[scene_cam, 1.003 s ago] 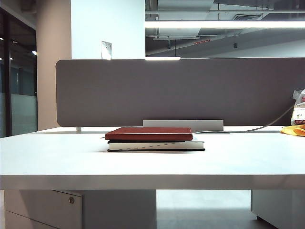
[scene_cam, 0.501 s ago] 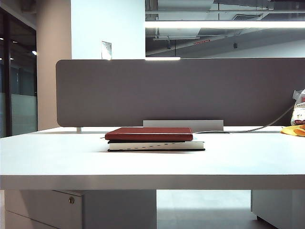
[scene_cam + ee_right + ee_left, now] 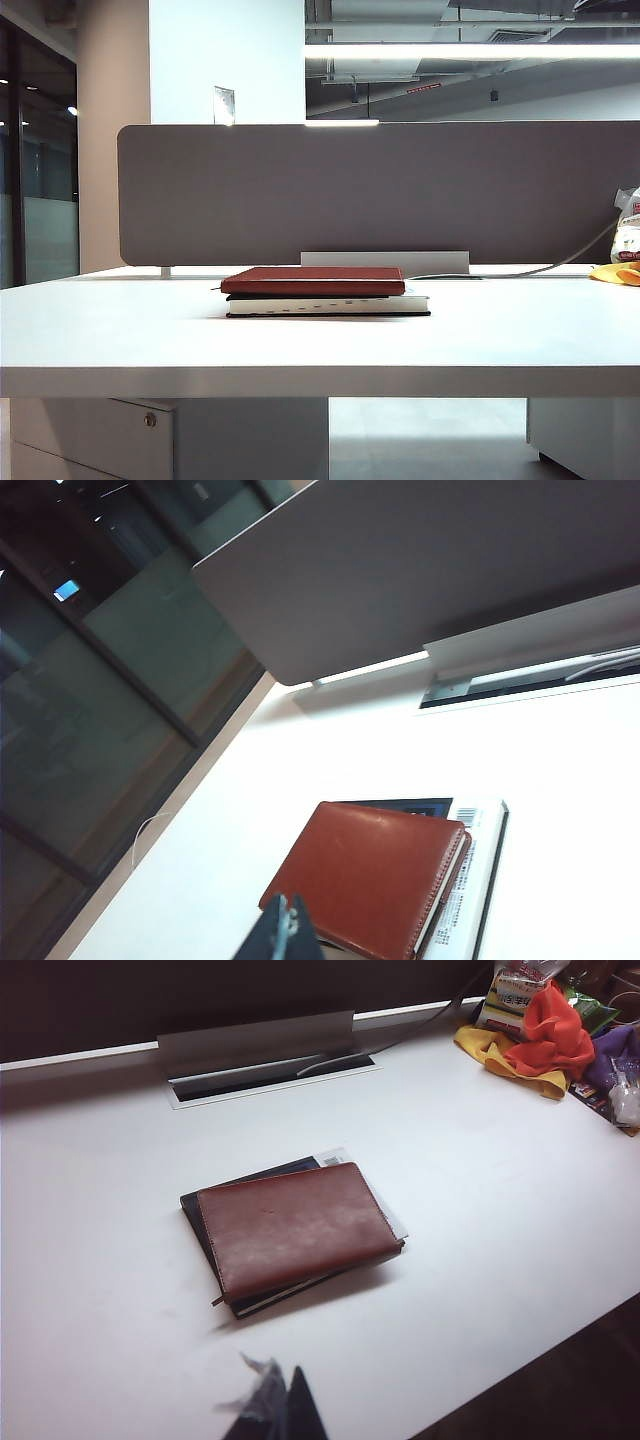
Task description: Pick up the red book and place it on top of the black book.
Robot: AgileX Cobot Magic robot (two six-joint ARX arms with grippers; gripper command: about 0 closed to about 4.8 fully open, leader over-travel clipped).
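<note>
The red book (image 3: 312, 281) lies flat on top of the black book (image 3: 330, 305), near the middle of the white table (image 3: 120, 330). Neither arm shows in the exterior view. In the left wrist view my left gripper (image 3: 275, 1402) hovers shut and empty above bare table, short of the red book (image 3: 295, 1225); the black book (image 3: 197, 1210) sticks out beneath it. My right gripper (image 3: 283, 925) is shut and empty too. It is held tilted high above the table, well away from the red book (image 3: 370, 875), whose black book (image 3: 400, 806) shows a barcode patch.
A grey partition (image 3: 380, 190) stands along the table's far edge, with a cable slot (image 3: 270, 1075) in front of it. Coloured cloths and packets (image 3: 540, 1040) are piled at the far right. The table's front edge (image 3: 520, 1360) is close to the left gripper.
</note>
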